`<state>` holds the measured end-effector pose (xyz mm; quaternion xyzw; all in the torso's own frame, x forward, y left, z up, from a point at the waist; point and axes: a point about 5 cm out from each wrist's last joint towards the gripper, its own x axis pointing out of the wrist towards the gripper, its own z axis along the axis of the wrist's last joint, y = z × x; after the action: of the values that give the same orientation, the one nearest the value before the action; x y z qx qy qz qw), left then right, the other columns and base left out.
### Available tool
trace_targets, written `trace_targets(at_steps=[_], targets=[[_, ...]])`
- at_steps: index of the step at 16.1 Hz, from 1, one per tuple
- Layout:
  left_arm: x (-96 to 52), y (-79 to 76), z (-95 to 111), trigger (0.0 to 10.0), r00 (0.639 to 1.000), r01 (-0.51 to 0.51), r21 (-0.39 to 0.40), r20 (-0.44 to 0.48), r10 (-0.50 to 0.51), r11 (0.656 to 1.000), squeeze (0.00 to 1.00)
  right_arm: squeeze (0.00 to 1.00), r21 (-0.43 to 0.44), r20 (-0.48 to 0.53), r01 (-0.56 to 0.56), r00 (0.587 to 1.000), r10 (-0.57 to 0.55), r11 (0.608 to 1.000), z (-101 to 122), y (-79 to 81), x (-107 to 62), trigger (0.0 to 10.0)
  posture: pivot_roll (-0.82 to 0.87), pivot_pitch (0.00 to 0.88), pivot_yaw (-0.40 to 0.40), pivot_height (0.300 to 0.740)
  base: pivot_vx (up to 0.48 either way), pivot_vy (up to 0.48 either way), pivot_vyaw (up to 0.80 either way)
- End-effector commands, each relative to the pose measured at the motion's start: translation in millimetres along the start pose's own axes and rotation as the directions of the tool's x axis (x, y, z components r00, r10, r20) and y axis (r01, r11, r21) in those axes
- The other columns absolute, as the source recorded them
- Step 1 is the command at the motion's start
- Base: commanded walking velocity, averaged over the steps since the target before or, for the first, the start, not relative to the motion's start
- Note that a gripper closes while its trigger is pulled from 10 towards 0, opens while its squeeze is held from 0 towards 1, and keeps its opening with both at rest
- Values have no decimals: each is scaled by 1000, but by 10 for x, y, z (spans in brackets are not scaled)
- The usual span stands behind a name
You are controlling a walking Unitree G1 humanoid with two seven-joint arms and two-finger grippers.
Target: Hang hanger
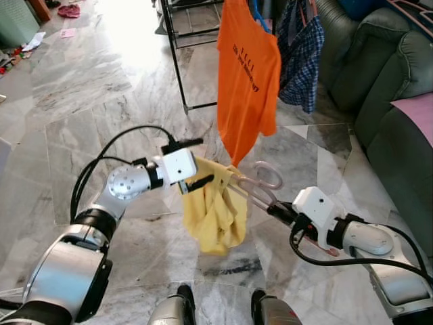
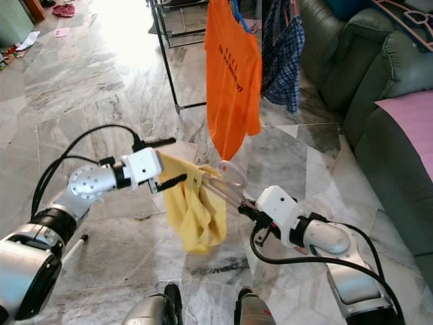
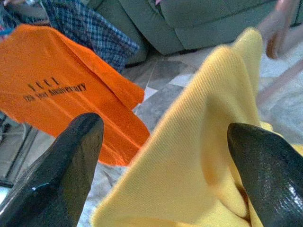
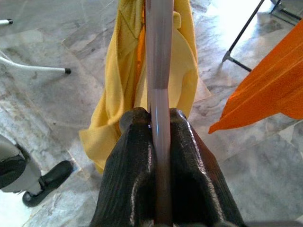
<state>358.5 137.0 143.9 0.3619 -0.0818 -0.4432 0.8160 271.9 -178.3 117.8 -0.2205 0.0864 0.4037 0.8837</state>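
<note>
The hanger (image 1: 260,184) is clamped between the closed fingers of the right gripper (image 4: 160,137), at about 5 o'clock from frame centre in the left eye view. A yellow shirt (image 1: 215,210) is draped on it and hangs down at centre. The left gripper (image 3: 165,156) is spread apart, its fingers (image 3: 71,161) either side of the yellow cloth, not closed on it.

Hanging is judged not yet done: the rack (image 1: 181,61) stands well apart at 12 o'clock, with an orange shirt (image 1: 247,81) and a checked shirt (image 1: 301,54) already hung there. Carrying to the rail and hooking remain.

The hanger's long axis runs from 4 o'clock towards 10 o'clock, with the hook loop raised towards 12 o'clock.
</note>
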Motion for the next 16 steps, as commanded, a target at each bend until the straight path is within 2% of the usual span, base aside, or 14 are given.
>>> trace_targets(at_steps=[1, 4, 6, 7, 8, 9, 11, 12, 13, 14, 15, 16], targets=[[-60, -74, -111, 10000, 999, 10, -53, -43, -12, 999, 1000, 0, -27, 58, 24, 998, -23, 999, 101, -25, -7, 0, -238, 231, 77, 740, 0, 0, 0], [-116, -261, -230, 10000, 992, 82, -75, -86, -88, 994, 1000, 0, -29, 59, 29, 998, -27, 999, 106, -27, -14, 0, -240, 238, 76, 740, 0, 0, 0], [-130, -241, -257, 10000, 991, 56, -71, -114, -64, 996, 1000, 0, -27, 57, 28, 998, -27, 999, 97, -15, -16, 0, -241, 240, 76, 740, 0, 0, 0], [-146, -172, -286, 10000, 989, -26, -86, -145, 13, 996, 1000, 0, -24, 57, 31, 998, -29, 999, 88, 5, -14, 0, -243, 241, 76, 740, 0, 0, 0], [-155, -149, -302, 10000, 986, -58, -95, -161, 43, 994, 1000, 0, -22, 57, 33, 998, -32, 999, 86, 13, -14, 0, -245, 240, 78, 740, 0, 0, 0], [-170, -110, -333, 10000, 977, -141, -141, -181, 115, 980, 1000, 0, -17, 61, 41, 997, -40, 999, 88, 25, -21, 0, -249, 242, 80, 740, 0, 0, 0], [-190, -75, -389, 10000, 947, -287, -234, -218, 237, 929, 973, 0, -12, 62, 52, 997, -51, 999, 86, 31, -30, 0, -257, 244, 78, 740, 0, 0, 0], [-195, -74, -405, 10000, 937, -318, -256, -230, 262, 913, 922, 0, -12, 62, 53, 997, -52, 999, 88, 30, -34, 0, -257, 244, 78, 740, 0, 0, 0], [-197, -101, -449, 10000, 917, -380, -329, -260, 304, 865, 714, 0, -14, 66, 58, 996, -57, 998, 103, 22, -44, 0, -258, 245, 77, 740, 0, 0, 0], [-197, -118, -469, 10000, 909, -400, -359, -276, 314, 843, 639, 0, -15, 70, 59, 996, -58, 998, 113, 17, -47, 0, -258, 245, 77, 740, 0, 0, 0], [-187, -163, -507, 10000, 897, -429, -426, -304, 321, 797, 0, 0, -16, 78, 62, 995, -60, 998, 139, 10, -50, 0, -258, 245, 76, 740, 0, 0, 0], [-181, -190, -523, 10000, 893, -439, -456, -316, 321, 774, 0, 0, -15, 84, 62, 995, -60, 998, 155, 10, -53, 0, -257, 245, 74, 740, 0, 0, 0]])
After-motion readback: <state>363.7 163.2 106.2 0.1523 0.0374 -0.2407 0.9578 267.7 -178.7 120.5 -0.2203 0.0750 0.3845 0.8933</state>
